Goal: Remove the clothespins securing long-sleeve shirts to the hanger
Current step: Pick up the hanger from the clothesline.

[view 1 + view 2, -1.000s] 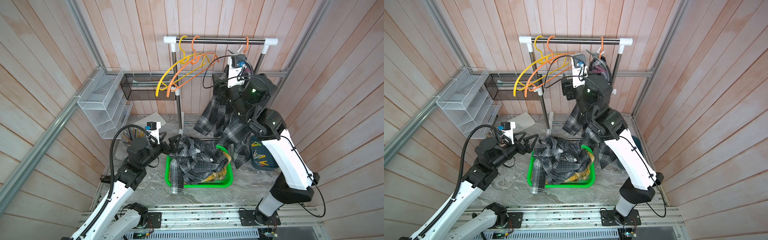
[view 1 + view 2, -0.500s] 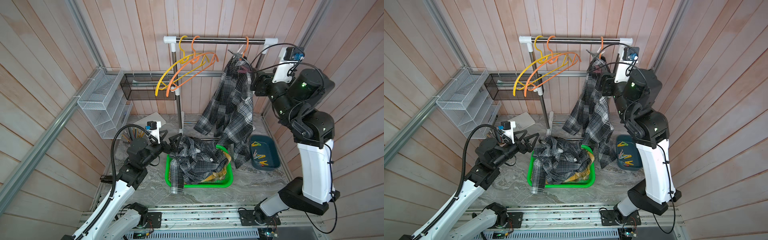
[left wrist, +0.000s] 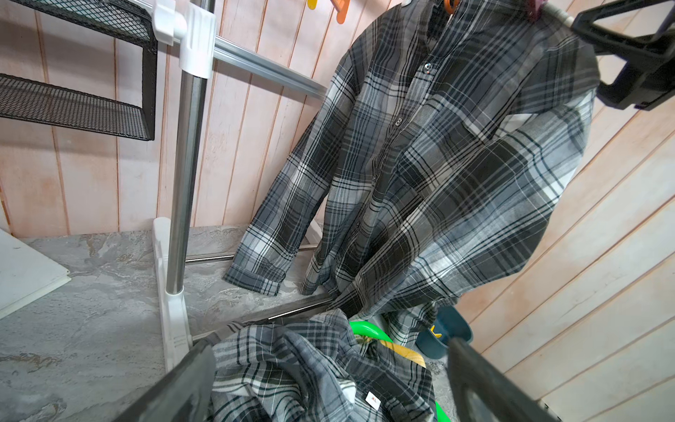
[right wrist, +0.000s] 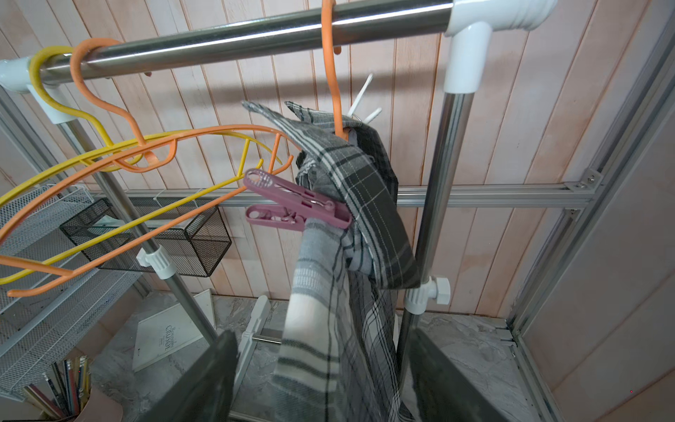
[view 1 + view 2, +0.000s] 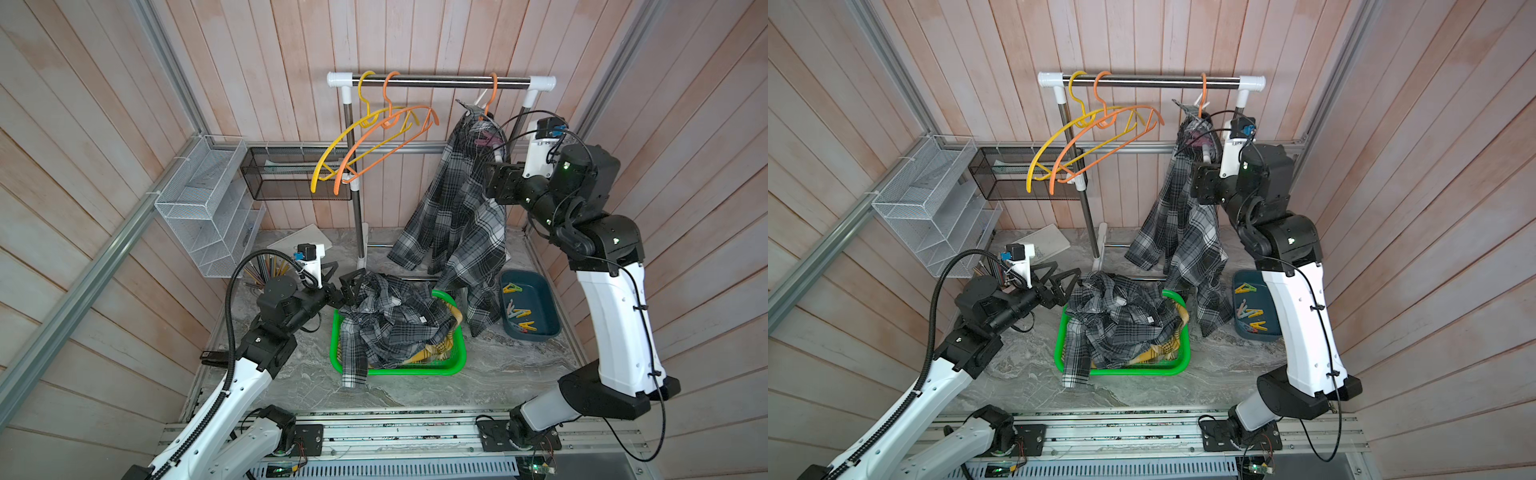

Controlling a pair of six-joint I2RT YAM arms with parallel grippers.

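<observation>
The clothes rail [image 5: 440,81] stands at the back of the counter [image 5: 415,390], with a grey checked shirt [image 5: 457,216] hanging from an orange hanger [image 5: 492,91] near its right end. The right arm rears up from its base, elbow bent, forearm reaching to the shirt's shoulder. The right tool [image 4: 321,330] has its fingers well apart and grips nothing, with shirt cloth seen between them. The left arm stretches low, and the left tool [image 5: 1067,269] is spread wide and empty at the green basket [image 5: 399,371] of crumpled shirts [image 5: 395,320]. The top views and the left wrist view show the blue tub [image 5: 536,337] of loose clothespins [image 5: 519,312]. Only the right wrist view shows clearly the mauve clothespin [image 4: 296,208] clamped on the hanging shirt's shoulder — a mere smudge from above.
</observation>
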